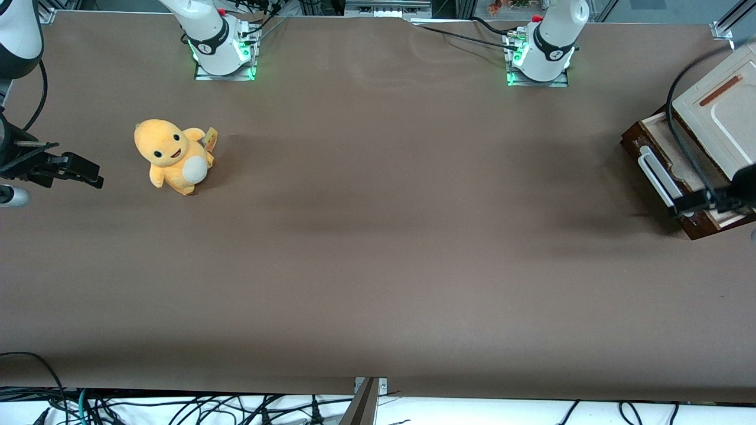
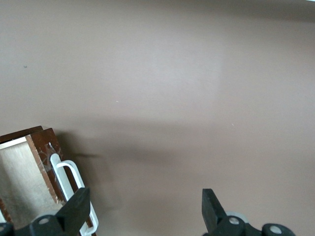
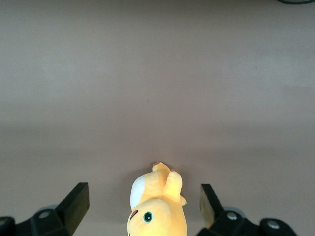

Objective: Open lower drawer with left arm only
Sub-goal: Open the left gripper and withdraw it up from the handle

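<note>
At the working arm's end of the table (image 1: pixel 378 236), close to its edge, stands a cream-topped cabinet (image 1: pixel 723 112), and the drawer (image 1: pixel 661 150) juts out of it toward the middle of the table, its pale inside showing. The white handle (image 1: pixel 657 176) runs along the dark brown drawer front. The gripper (image 1: pixel 700 203) hangs over the end of the drawer front nearer the front camera, above the handle's end, with the left arm (image 1: pixel 745 186) dark and cut off by the picture's edge and a black cable (image 1: pixel 679 136) looping over the drawer. In the left wrist view the fingers (image 2: pixel 78 209) stand wide apart with nothing between them; one fingertip sits just beside the handle (image 2: pixel 74 182), over the drawer (image 2: pixel 22 182) front, though contact cannot be told, and the other finger is over bare brown table (image 2: pixel 197 98). Toward the parked arm's end of the table lies a yellow plush (image 1: pixel 172 156), facing the front camera, well apart from the drawer. The right wrist view shows the same plush (image 3: pixel 157 206) on the table surface.
</note>
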Controlling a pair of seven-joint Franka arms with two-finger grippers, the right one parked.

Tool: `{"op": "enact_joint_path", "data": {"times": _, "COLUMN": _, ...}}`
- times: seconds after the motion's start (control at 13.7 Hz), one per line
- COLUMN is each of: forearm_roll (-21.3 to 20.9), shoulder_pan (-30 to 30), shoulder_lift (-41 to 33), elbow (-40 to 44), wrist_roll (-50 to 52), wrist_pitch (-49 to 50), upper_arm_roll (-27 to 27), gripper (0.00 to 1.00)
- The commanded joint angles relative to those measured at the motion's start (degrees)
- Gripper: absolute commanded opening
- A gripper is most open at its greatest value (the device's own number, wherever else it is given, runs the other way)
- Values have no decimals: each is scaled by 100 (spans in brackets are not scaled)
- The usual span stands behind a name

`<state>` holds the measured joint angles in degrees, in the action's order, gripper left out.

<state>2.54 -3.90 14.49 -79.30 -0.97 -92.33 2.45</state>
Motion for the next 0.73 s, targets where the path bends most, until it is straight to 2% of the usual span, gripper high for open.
{"op": "enact_joint_path", "data": {"times": 0.0, "forearm_roll": -77, "shoulder_pan": 328, "shoulder_lift": -902, "elbow": -902, "wrist_roll": -324, "wrist_pitch": -268, "upper_arm_roll": -8, "gripper": 100}}
{"op": "enact_joint_path", "data": {"times": 0.29, "forearm_roll": -34, "shoulder_pan": 250, "shoulder_lift": -1412, "elbow": -1490, "wrist_roll": -237, "wrist_pitch": -225, "upper_arm_roll": -192, "gripper": 100}}
{"op": "enact_joint_path", "data": {"times": 0.66, "forearm_roll": -69, "shoulder_pan": 241, "shoulder_lift": -1440, "elbow": -1570, "wrist_roll": -245, "wrist_pitch": -207, "upper_arm_roll": -350, "gripper": 100}}
